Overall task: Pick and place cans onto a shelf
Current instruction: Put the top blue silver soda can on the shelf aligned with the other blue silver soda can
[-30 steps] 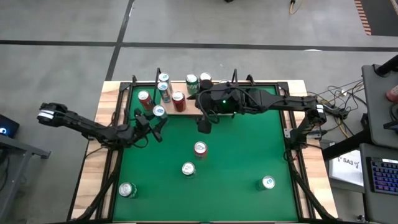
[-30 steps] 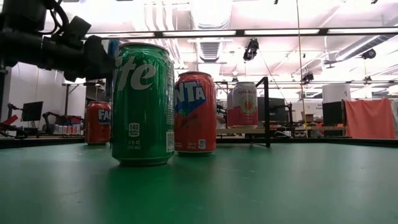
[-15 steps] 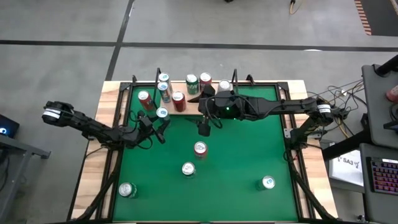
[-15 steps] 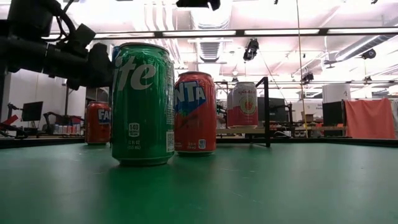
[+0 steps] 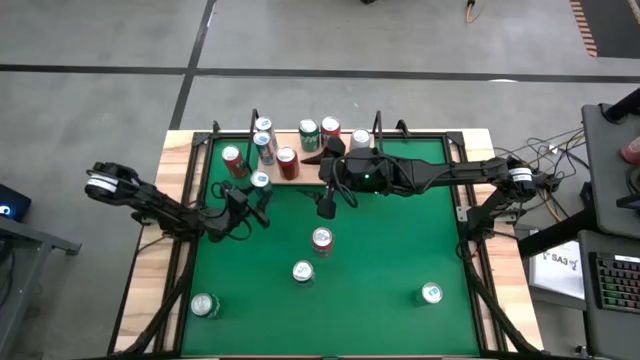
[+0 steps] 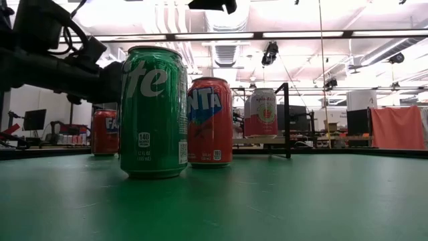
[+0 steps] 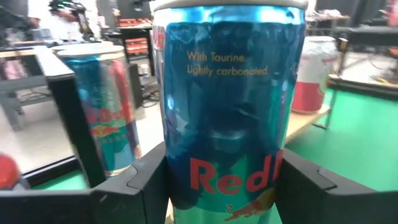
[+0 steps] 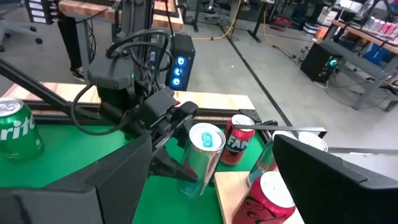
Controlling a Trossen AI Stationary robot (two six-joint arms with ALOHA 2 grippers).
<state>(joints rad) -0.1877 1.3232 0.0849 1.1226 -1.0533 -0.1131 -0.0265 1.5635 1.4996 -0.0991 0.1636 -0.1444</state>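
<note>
A blue Red Bull can (image 7: pixel 230 106) is upright by the near-left corner of the light-wood shelf (image 5: pixel 296 176), with my left gripper (image 5: pixel 252 197) shut on it; the can's foot is outside the left wrist view. Several cans stand on the shelf, among them a green one (image 5: pixel 308 132) and a red one (image 5: pixel 287 160). Loose cans rest on their bases on the green table: a Sprite (image 6: pixel 154 110), a Fanta (image 6: pixel 209 120), and three more (image 5: pixel 205 305) (image 5: pixel 431 293). My right gripper (image 5: pixel 327 203) hangs open high over the table's middle, nothing between its fingers. My left gripper pinches the blue can's lower body (image 7: pixel 180 180) between its two fingers (image 7: pixel 140 183), one on each side. The fingers come in level from the table's left. The can (image 8: pixel 202 158) stays upright, its bottom well above the green surface beside the shelf.
A red Fanta can (image 5: pixel 233 158) stands left of the shelf. Black wire uprights (image 5: pixel 253 120) (image 5: pixel 377 122) rise at the shelf's ends. A black frame rims the green table (image 5: pixel 400 240). The table's right half holds only the one can.
My left gripper has sunk toward the table with the blue can, which stays upright beside the shelf. My right gripper has come down a little over the table's middle and now shows at the top of the low view; it stays open.
</note>
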